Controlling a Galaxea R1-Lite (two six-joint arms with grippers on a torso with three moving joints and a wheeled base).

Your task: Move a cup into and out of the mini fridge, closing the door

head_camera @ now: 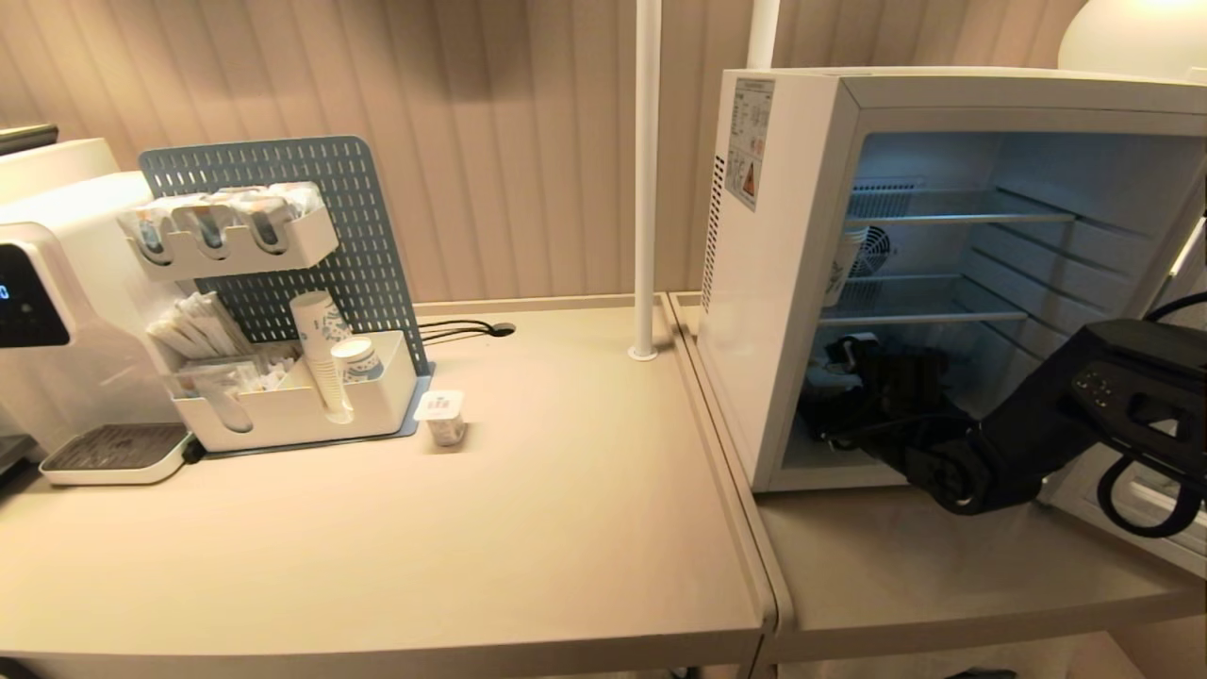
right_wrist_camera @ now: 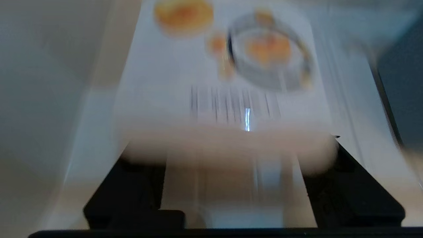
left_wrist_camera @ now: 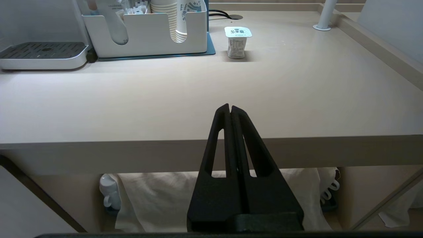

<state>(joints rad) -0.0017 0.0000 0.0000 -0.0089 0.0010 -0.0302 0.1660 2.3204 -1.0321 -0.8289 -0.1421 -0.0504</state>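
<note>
The cup (right_wrist_camera: 218, 76), a white tub with an orange-printed foil lid, fills the right wrist view. It sits between the black fingers (right_wrist_camera: 138, 185) of my right gripper (right_wrist_camera: 231, 148), which stand wide on either side of its body. In the head view my right gripper (head_camera: 844, 377) reaches into the bottom compartment of the mini fridge (head_camera: 783, 236). The door is swung open, and only its edge (head_camera: 1181, 250) shows at the far right. My left gripper (left_wrist_camera: 230, 107) is shut and empty, parked in front of the table's front edge.
A second white tub (head_camera: 440, 415) stands on the beige table (head_camera: 566, 528) beside a white organiser (head_camera: 302, 401) holding stacked paper cups. A water dispenser (head_camera: 47, 302) stands at the far left. A white pole (head_camera: 647, 179) rises beside the fridge. Clear shelves (head_camera: 943, 219) span the fridge above my arm.
</note>
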